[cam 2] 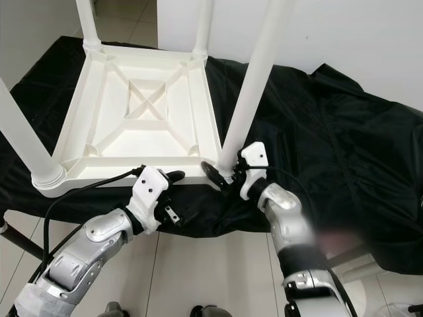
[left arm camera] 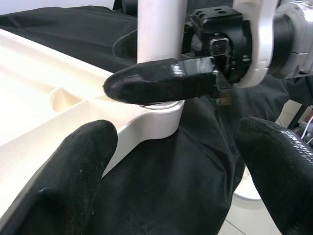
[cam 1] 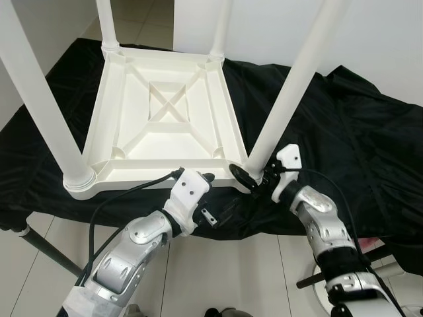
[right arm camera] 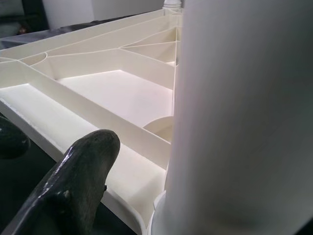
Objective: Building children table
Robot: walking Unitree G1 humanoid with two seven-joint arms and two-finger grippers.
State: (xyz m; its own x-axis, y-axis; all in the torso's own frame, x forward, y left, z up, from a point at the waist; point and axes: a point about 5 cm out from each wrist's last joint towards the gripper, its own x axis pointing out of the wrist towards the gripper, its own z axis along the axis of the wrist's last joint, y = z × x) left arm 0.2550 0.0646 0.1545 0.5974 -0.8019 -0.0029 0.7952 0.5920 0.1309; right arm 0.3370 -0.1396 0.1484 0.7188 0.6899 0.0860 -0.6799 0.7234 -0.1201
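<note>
- The black cloth point(cam 1: 344, 125) covers the desk, and the white children's table point(cam 1: 165, 125) lies upside down on it, ribbed underside up, toward the cloth's near edge.
- Four white legs stand up from the table's corners. The near-right leg point(cam 1: 291, 86), at the corner closest to the robot's right arm, is the one being worked on; the near-left leg point(cam 1: 39, 105) sits in its collar at the opposite near corner.
- The right hand point(cam 1: 254, 178) is at the base of the near-right leg, one black finger point(left arm camera: 161, 81) laid across the leg just above the corner socket point(left arm camera: 156, 122). It looks pinched around the leg, though the second finger is hidden behind the leg.
- The left hand point(cam 1: 206, 181) hovers just beside the table's near edge, between the two near corners, its fingers point(left arm camera: 63, 171) spread apart and holding nothing.
- The step in hand appears to be seating or tightening this last leg in its socket.
- Next, I judge, the right hand must push or twist the leg home while the left hand steadies the table's edge so that it does not slide on the cloth.
</note>
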